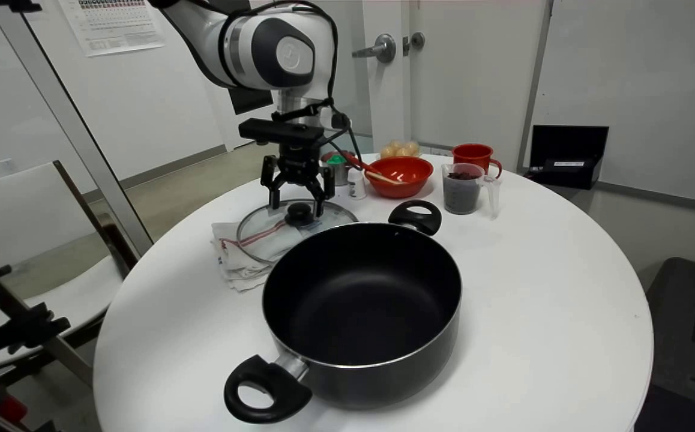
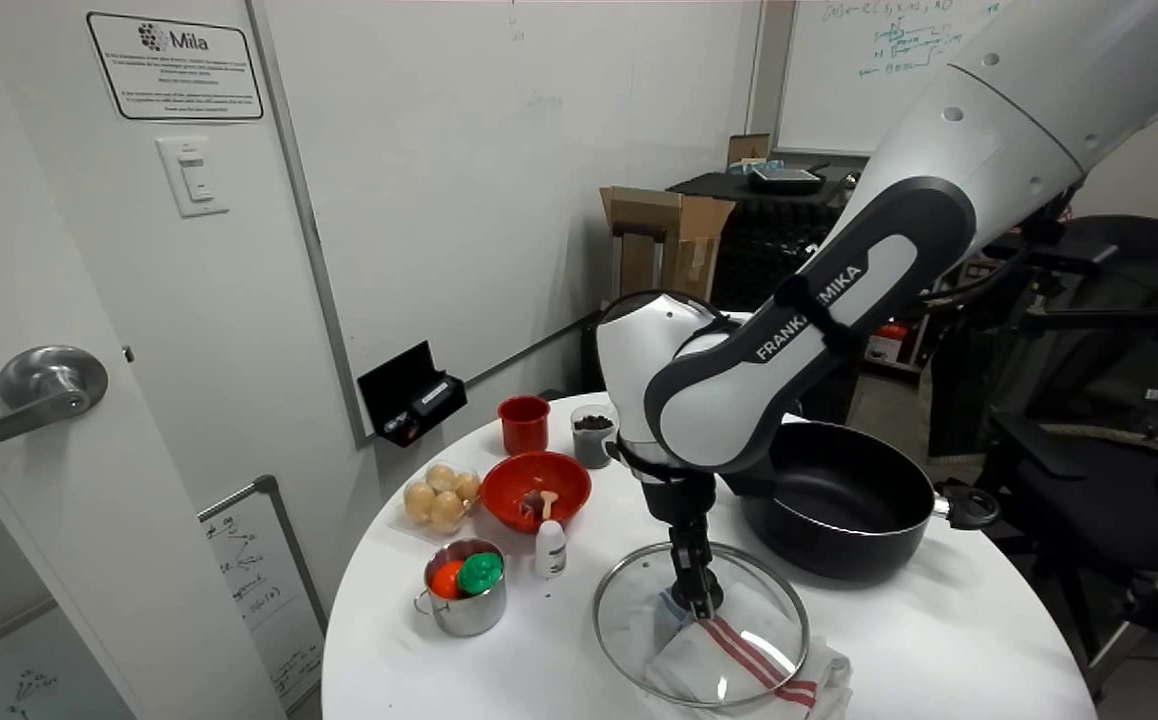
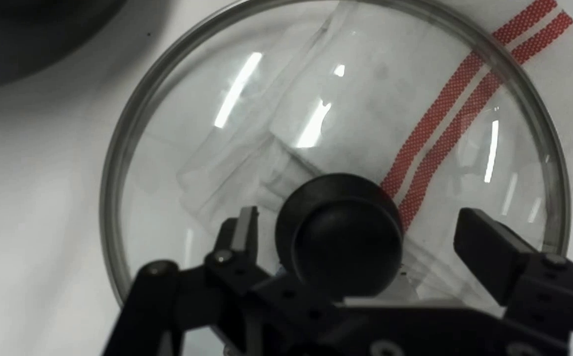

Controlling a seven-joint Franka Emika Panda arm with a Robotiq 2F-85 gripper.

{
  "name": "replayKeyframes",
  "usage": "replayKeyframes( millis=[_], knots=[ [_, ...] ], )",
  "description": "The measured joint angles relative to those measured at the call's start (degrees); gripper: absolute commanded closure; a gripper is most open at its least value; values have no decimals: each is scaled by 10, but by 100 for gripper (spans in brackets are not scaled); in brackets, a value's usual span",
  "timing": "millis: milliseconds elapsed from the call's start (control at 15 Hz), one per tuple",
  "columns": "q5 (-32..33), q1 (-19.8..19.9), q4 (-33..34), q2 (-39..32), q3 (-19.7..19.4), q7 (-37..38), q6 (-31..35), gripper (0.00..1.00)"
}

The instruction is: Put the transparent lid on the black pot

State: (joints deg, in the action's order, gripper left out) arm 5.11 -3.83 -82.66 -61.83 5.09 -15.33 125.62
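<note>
The transparent lid [image 1: 257, 227] with its black centre knob lies on a folded white towel with red stripes; it also shows in an exterior view [image 2: 629, 625] and the wrist view [image 3: 192, 148]. The black pot [image 1: 383, 384] stands uncovered beside the lid; the arm hides part of it in an exterior view [image 2: 829, 550]. Its dark side fills the upper left corner of the wrist view [image 3: 29, 39]. My gripper [image 1: 296, 207] points down over the lid. Its fingers are open on both sides of the knob [image 3: 341, 237], with a gap on each side in the wrist view.
A red bowl [image 1: 400, 187] with a utensil, a white bottle [image 2: 550, 550], a small steel pot [image 2: 469, 612] with red and green items, a measuring cup [image 1: 461, 195], a red mug [image 1: 472, 155] and eggs [image 2: 442, 497] stand around the far part of the round white table [image 1: 545, 312].
</note>
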Motion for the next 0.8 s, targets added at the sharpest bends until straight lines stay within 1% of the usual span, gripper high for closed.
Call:
replayKeyframes(
  millis=[200, 267, 333, 467, 667, 800],
  knots=[
    [0, 1, 18, -12, -1, 0, -7, 0],
    [0, 1, 23, -15, -1, 0, -8, 9],
    [0, 1, 27, -18, -1, 0, -9, 28],
    [0, 2, 35, -22, -1, 0, -10, 40],
    [0, 2, 43, -26, -1, 0, -10, 65],
    [0, 2, 50, -25, 0, 0, -18, 75]
  ],
)
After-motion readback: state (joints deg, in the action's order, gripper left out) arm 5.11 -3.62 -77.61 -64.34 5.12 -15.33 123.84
